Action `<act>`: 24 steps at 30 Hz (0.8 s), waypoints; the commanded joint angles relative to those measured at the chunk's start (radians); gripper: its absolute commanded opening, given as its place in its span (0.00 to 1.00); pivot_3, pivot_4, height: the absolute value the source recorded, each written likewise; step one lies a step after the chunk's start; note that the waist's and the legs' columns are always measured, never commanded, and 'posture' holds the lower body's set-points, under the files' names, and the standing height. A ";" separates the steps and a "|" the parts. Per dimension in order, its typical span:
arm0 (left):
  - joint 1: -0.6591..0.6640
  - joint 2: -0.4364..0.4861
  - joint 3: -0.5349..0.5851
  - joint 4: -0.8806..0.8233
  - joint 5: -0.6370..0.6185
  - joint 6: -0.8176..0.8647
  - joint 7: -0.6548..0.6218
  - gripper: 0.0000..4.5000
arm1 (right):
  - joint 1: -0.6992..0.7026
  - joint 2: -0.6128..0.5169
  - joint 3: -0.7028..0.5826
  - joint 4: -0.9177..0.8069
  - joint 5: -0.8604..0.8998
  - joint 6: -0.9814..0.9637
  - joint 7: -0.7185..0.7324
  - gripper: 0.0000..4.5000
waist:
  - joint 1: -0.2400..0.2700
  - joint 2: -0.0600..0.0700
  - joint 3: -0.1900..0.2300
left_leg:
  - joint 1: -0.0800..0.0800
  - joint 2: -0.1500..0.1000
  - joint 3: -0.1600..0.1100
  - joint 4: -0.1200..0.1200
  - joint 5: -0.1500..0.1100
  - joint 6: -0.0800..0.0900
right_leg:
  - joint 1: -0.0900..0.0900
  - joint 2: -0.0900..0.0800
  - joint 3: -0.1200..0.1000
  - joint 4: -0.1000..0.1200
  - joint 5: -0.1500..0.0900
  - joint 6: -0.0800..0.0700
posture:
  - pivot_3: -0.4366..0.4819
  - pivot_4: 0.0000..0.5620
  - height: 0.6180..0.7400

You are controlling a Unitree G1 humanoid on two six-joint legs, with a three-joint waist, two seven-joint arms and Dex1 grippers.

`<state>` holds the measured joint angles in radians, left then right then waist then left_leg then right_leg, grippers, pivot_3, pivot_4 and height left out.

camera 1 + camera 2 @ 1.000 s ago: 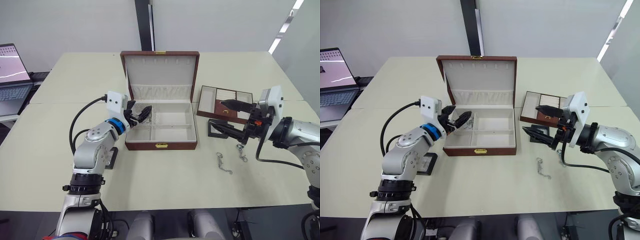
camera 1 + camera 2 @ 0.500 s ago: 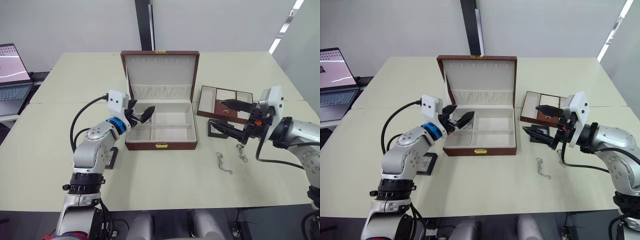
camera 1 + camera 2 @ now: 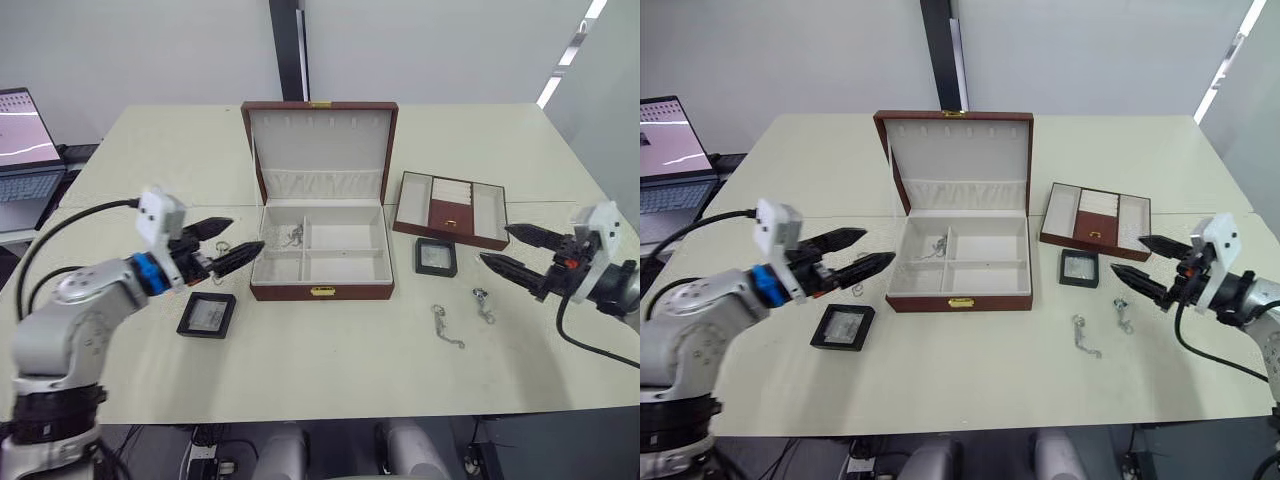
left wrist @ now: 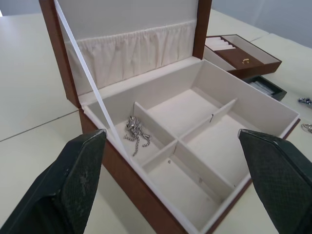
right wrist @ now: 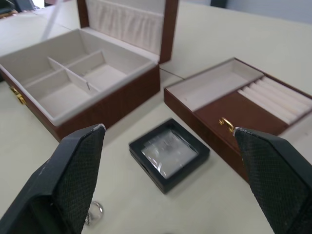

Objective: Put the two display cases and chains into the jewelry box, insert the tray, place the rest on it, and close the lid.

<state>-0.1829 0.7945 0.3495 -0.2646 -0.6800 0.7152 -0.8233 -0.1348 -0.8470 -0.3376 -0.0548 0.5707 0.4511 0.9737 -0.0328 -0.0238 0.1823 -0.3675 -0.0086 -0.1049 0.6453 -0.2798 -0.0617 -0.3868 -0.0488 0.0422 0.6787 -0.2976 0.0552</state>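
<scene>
Both hands, left (image 3: 225,245) and right (image 3: 512,251), hover spread wide and empty. One chain (image 4: 135,130) lies in the open jewelry box's (image 3: 322,290) rear-left compartment; three more, seemingly, on the tabletop (image 3: 330,350).

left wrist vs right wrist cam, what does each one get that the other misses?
Left wrist: a chain lying in the jewelry box's rear left compartment, and the white ribbon stay running up to the lid.
Right wrist: the box's gold front clasp.
Both: the open box, the tray beside it, and a display case on the table in front of the tray.
</scene>
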 commanded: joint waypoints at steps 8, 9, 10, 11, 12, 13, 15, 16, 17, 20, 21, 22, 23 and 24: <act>0.239 0.119 0.229 0.163 0.150 -0.140 -0.021 1.00 | 0.020 -0.031 -0.028 0.159 -0.092 -0.128 0.062 1.00 | -0.001 0.000 0.000 | 0.001 0.000 0.001 -0.001 0.000 0.000 | 0.000 0.000 0.001 0.000 0.000 0.000 | 0.48 0.27 1.00; 0.259 0.131 0.240 0.193 0.169 -0.161 -0.030 1.00 | 0.024 -0.030 -0.028 0.165 -0.098 -0.135 0.062 1.00 | -0.001 0.001 0.000 | 0.001 0.000 0.001 -0.001 0.000 0.000 | 0.000 0.000 0.001 0.000 0.000 0.000 | 0.48 0.27 1.00; 0.272 0.142 0.251 0.228 0.188 -0.187 -0.035 1.00 | 0.030 -0.031 -0.027 0.171 -0.106 -0.142 0.061 1.00 | 0.000 0.001 0.000 | 0.001 0.000 0.001 -0.001 0.000 0.000 | 0.000 0.000 0.001 0.000 0.000 0.000 | 0.48 0.27 1.00; 0.278 0.149 0.262 0.258 0.201 -0.206 -0.037 1.00 | 0.036 -0.030 -0.026 0.174 -0.112 -0.149 0.057 1.00 | 0.000 0.001 0.000 | 0.001 0.000 0.001 -0.001 0.000 0.000 | 0.000 0.000 0.001 0.000 0.000 0.000 | 0.48 0.27 1.00; 0.283 0.156 0.270 0.285 0.213 -0.222 -0.037 1.00 | 0.039 -0.027 -0.026 0.181 -0.118 -0.156 0.054 1.00 | 0.000 0.001 0.000 | 0.001 0.000 0.001 -0.001 0.000 0.000 | 0.000 0.000 0.001 0.000 0.000 0.000 | 0.48 0.27 1.00; 0.285 0.160 0.274 0.302 0.221 -0.233 -0.038 1.00 | 0.041 -0.025 -0.027 0.185 -0.122 -0.161 0.052 1.00 | 0.000 0.001 0.000 | 0.001 0.000 0.001 0.000 0.000 0.000 | 0.000 0.000 0.001 0.000 0.000 0.000 | 0.48 0.27 1.00; 0.287 0.164 0.281 0.352 0.244 -0.269 -0.038 1.00 | 0.044 -0.018 -0.029 0.204 -0.128 -0.174 0.050 1.00 | 0.001 0.001 0.000 | 0.001 0.000 0.001 0.000 0.000 0.000 | 0.000 -0.001 0.000 0.000 0.000 0.000 | 0.48 0.27 1.00; 0.289 0.164 0.283 0.372 0.254 -0.284 -0.038 1.00 | 0.045 -0.015 -0.030 0.213 -0.129 -0.179 0.049 1.00 | 0.001 0.001 0.000 | 0.001 0.000 0.001 -0.001 0.000 0.000 | 0.000 -0.001 0.000 0.000 0.000 0.000 | 0.48 0.27 1.00; 0.291 0.161 0.286 0.390 0.262 -0.297 -0.034 1.00 | 0.045 -0.012 -0.031 0.223 -0.130 -0.185 0.046 1.00 | 0.001 0.001 0.000 | 0.001 0.000 0.001 -0.001 0.000 0.000 | 0.001 -0.001 0.000 0.000 0.000 0.000 | 0.48 0.27 1.00; 0.298 0.142 0.293 0.429 0.270 -0.321 -0.020 1.00 | 0.044 -0.003 -0.030 0.256 -0.136 -0.209 0.041 1.00 | 0.000 0.001 0.000 | 0.001 0.001 0.001 -0.001 0.000 0.000 | 0.000 -0.001 0.000 0.000 0.000 0.000 | 0.48 0.27 1.00; 0.301 0.134 0.293 0.436 0.272 -0.329 -0.015 1.00 | 0.042 -0.001 -0.028 0.265 -0.137 -0.215 0.039 1.00 | 0.000 0.001 0.000 | 0.001 0.001 0.001 -0.001 0.000 0.000 | 0.000 -0.001 0.000 0.000 0.000 0.000 | 0.48 0.27 1.00; 0.304 0.128 0.292 0.441 0.273 -0.336 -0.010 1.00 | 0.040 0.003 -0.027 0.272 -0.139 -0.220 0.037 1.00 | 0.000 0.001 0.000 | 0.001 0.001 0.001 -0.001 0.000 0.000 | 0.000 -0.001 0.000 0.000 0.000 0.000 | 0.48 0.27 1.00; 0.306 0.123 0.292 0.443 0.273 -0.339 -0.006 1.00 | 0.038 0.004 -0.026 0.278 -0.140 -0.224 0.036 1.00 | 0.000 0.001 0.000 | 0.001 0.001 0.001 -0.001 0.000 0.000 | 0.000 -0.001 0.000 0.000 0.000 0.000 | 0.48 0.27 1.00; 0.308 0.118 0.293 0.445 0.275 -0.344 0.000 1.00 | 0.035 0.006 -0.025 0.284 -0.142 -0.227 0.036 1.00 | 0.000 0.001 0.000 | 0.001 0.001 0.001 -0.001 0.000 0.000 | 0.000 -0.001 0.000 0.000 0.000 0.000 | 0.48 0.27 1.00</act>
<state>0.1239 0.9096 0.6031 0.1779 -0.4109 0.3948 -0.8358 -0.0910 -0.8401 -0.3385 0.2324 0.4245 0.2457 1.0151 -0.0326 -0.0232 0.1826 -0.3664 -0.0075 -0.1041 0.6445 -0.2800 -0.0616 -0.3864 -0.0500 0.0427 0.6787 -0.2977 0.0550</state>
